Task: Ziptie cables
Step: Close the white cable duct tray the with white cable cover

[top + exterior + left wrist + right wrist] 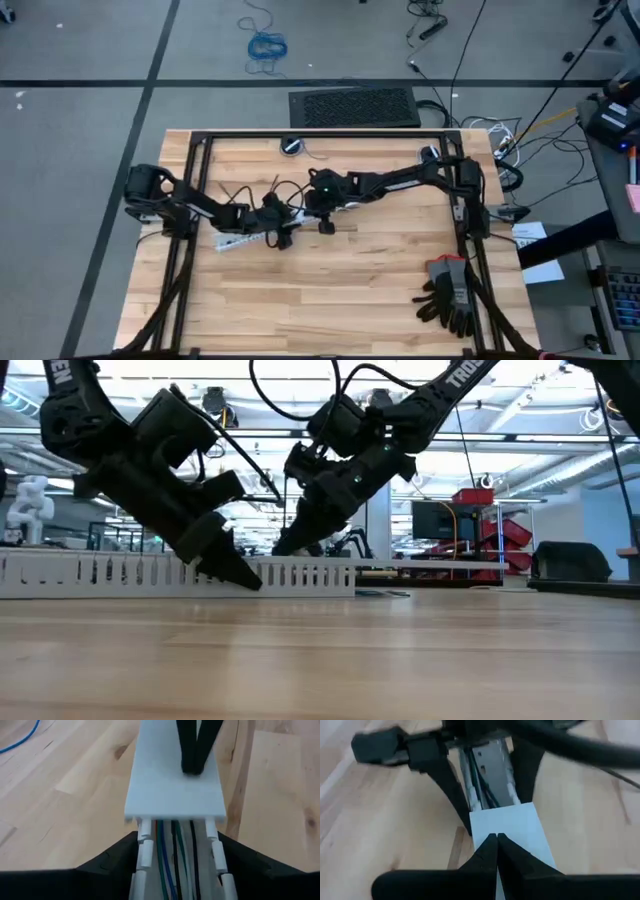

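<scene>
Cables (pixel 167 865), thin blue, green, black and orange wires, lie inside the long white slotted plastic duct (pixel 172 790), which sits on the pale wooden counter (pixel 340 290) at about nine o'clock from its centre. At least five or six wires show in the open stretch; the exact count cannot be read. One flat white cover (pixel 512 827) caps part of the duct.

The left hand (pixel 175 870) straddles the open stretch, its fingers spread wide against the duct's outer walls, gripping it between them. The right hand (pixel 496 847), meeting it from three o'clock, has its fingertips pinched together, resting on the cover and holding nothing that can be seen.

No ziptie can be made out in any view, so the tying itself looks undone: the wires are only gathered in the channel. One pair of black gloves (pixel 447 292) lies at five o'clock.
</scene>
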Controlling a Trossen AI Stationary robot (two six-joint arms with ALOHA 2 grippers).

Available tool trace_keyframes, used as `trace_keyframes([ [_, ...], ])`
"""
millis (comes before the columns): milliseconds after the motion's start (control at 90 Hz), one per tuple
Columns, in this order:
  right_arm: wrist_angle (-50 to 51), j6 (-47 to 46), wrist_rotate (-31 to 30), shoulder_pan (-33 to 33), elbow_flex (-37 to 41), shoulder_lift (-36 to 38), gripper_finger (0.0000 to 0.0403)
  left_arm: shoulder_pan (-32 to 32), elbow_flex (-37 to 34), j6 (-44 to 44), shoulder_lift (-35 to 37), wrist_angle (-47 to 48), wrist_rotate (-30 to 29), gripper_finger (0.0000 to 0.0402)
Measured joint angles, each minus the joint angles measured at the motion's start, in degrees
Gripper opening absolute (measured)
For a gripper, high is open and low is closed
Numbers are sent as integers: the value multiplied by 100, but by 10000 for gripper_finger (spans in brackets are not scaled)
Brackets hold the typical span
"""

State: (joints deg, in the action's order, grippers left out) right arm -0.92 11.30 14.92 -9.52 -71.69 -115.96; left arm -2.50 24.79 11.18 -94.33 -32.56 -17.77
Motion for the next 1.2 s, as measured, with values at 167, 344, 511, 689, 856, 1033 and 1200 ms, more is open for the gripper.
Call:
trace_keyframes([
  [167,56,-16,31,67,12,7,0,52,349,-100,-563,-365,149,224],
  [344,323,-46,27,94,12,58,0,99,851,-358,-1020,-364,228,227],
  [511,577,-66,-133,110,27,273,0,99,1026,-724,-1027,-387,195,248],
  [689,828,-10,-234,103,47,779,0,97,1017,-791,-878,-230,137,279],
  [856,1098,48,-224,103,36,1094,0,87,1015,-765,-782,-96,135,297],
  [1033,1474,124,-471,87,31,1068,0,59,1016,-576,-387,662,61,299],
  [1200,1535,136,-475,90,30,913,0,36,956,-245,-220,1147,17,299],
])
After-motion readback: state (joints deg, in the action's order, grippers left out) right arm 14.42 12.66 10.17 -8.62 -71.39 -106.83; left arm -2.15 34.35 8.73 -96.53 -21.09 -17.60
